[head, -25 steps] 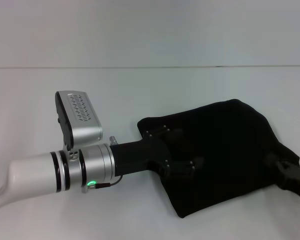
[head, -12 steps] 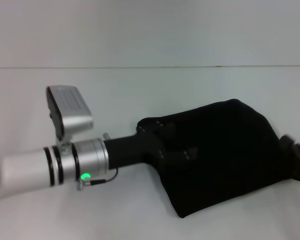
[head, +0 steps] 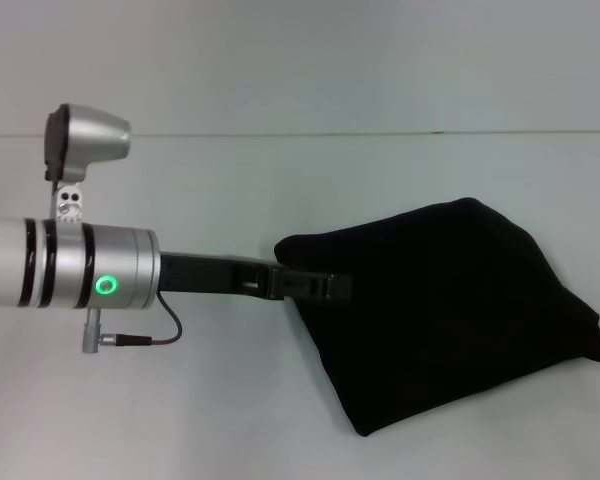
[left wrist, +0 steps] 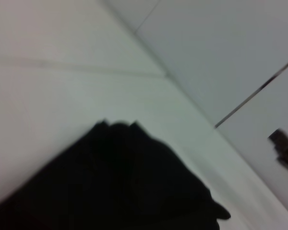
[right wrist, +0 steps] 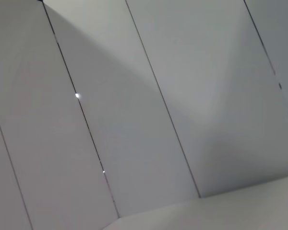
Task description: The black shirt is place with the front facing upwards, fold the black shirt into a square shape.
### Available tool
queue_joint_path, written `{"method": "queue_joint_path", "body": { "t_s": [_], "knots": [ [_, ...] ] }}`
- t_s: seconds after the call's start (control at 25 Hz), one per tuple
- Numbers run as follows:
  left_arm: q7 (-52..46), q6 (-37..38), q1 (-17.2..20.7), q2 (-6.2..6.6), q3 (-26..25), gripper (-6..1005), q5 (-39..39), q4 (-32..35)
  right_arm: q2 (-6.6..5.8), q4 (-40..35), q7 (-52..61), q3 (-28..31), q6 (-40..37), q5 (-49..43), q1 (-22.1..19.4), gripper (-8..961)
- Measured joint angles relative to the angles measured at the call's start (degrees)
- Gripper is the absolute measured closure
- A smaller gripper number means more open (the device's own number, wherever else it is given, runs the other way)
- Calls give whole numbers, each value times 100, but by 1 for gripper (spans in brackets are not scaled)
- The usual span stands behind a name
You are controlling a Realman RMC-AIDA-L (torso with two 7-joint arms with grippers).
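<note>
Jaws: the left gripper's (head: pixel 325 287) jaws were open, seen edge-on in the head view; of the right gripper only a dark sliver at the far right edge of that view may have been caught, too small to be sure of.
Left gripper: it was held level, reaching rightward from the silver wrist (head: pixel 90 278), its tip right at the left edge of the black shirt (head: pixel 450 310); no cloth was pinched, and whether any was touched could not be made out.
Black shirt: it was seen lying folded into a rough four-sided bundle on the right half of the white table (head: pixel 280 180), its near corner pointing toward the robot and its far corner rounded; no lettering or label was shown on the upper face.
Left wrist view: the black shirt (left wrist: pixel 120 187) was caught as a dark wedge on the pale table, with white wall panels beyond.
Right wrist view: only white wall panels (right wrist: pixel 134 110) with thin dark seams were shown.
Wrist light: a green ring (head: pixel 107 285) was lit on the left wrist.
</note>
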Motion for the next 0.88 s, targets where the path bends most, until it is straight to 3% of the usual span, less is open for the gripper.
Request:
{"method": "queue_joint_path", "body": {
  "t_s": [0.2,0.48,0.88],
  "knots": [
    [-1195,-62,-377,19,37,74,472,-86,-5,-65,-347,157,-113,5,-28,942],
    [-1852,-704,-996,-3,63,74,1389,-625,5,-71,-590,253,-258,7,-186,942],
    [-1942,-1308,-1070,-32,108,75,1648,-966,14,-36,-607,264,-283,-10,-252,941]
  ]
}}
